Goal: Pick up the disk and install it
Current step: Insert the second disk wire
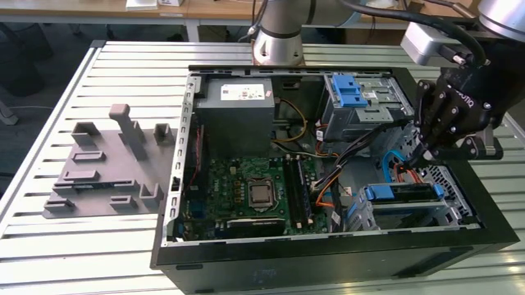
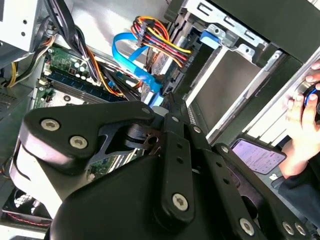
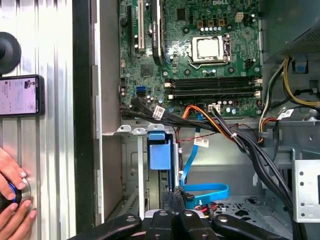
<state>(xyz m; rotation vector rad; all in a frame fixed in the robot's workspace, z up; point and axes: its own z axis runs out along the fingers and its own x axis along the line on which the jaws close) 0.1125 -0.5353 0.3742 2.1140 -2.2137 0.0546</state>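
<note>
The disk (image 1: 404, 193), with its blue plastic frame, stands upright in the drive bay at the front corner of the open computer case (image 1: 328, 261), on the exterior view's right. In the first wrist view its blue frame end (image 3: 160, 155) shows inside the metal bay. My black gripper (image 1: 414, 161) hangs just above and behind the disk, apart from it, beside a blue flat cable (image 1: 389, 165). The fingers (image 3: 172, 196) are pressed together with nothing between them, and the second wrist view shows the gripper (image 2: 169, 101) the same way.
A grey moulded holder (image 1: 107, 169) with upright posts lies on the slatted table on the exterior view's left. Inside the case are the motherboard (image 1: 254, 187), a grey power supply box (image 1: 238, 110), an upper drive cage (image 1: 361, 98) and loose cables. A person's hand (image 3: 11, 192) and a phone (image 3: 20, 95) rest outside the case.
</note>
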